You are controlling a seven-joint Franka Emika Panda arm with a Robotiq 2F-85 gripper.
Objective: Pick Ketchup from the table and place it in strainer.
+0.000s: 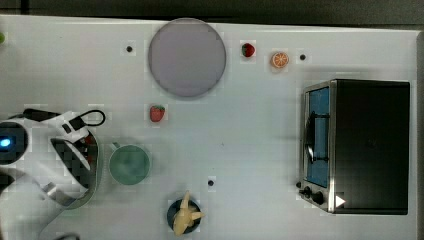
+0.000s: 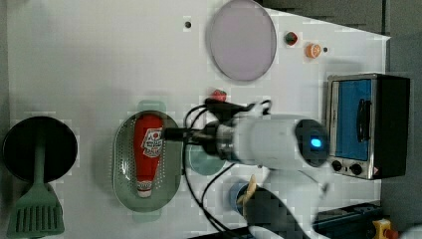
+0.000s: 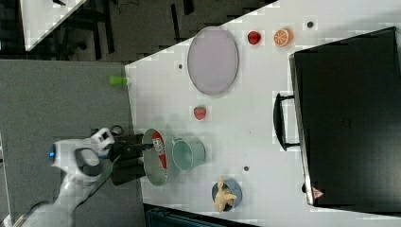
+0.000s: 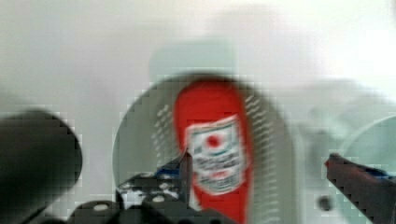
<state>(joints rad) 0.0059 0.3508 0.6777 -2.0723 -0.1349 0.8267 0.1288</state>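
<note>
The jaws (image 4: 259,163) stand spread wide, both fingers up well clear of the Ketchup (image 2: 148,152) and neither pressing it; nothing is pinched. The Ketchup lies flat inside the strainer (image 2: 122,164), lengthwise along the oval, label up, its white cap toward the left view's bottom end of the strainer. Judging from that, the placing looks done and the step in hand is the retreat.

To do it well, the arm should lift straight away from the strainer before swinging off, so neither finger drags the bottle or catches the strainer's rim. A sideways pull first could roll the Ketchup against the strainer wall or nudge the light plastic basket along the tabletop.

The green cup (image 1: 129,164) stands just beside the strainer, so the retreat wants to stay clear of it too. Farther from the strainer on the white tabletop (image 1: 250,140) sit a strawberry (image 1: 157,113), a grey-lilac plate (image 1: 186,57), another small red fruit (image 1: 248,49) and an orange slice (image 1: 280,60). A toaster oven (image 1: 357,145) stands well apart from the strainer. In the left view a black pan (image 2: 40,148) and a green spatula (image 2: 36,209) lie on the strainer's other side. Beyond the tabletop, the right view shows grey floor.
</note>
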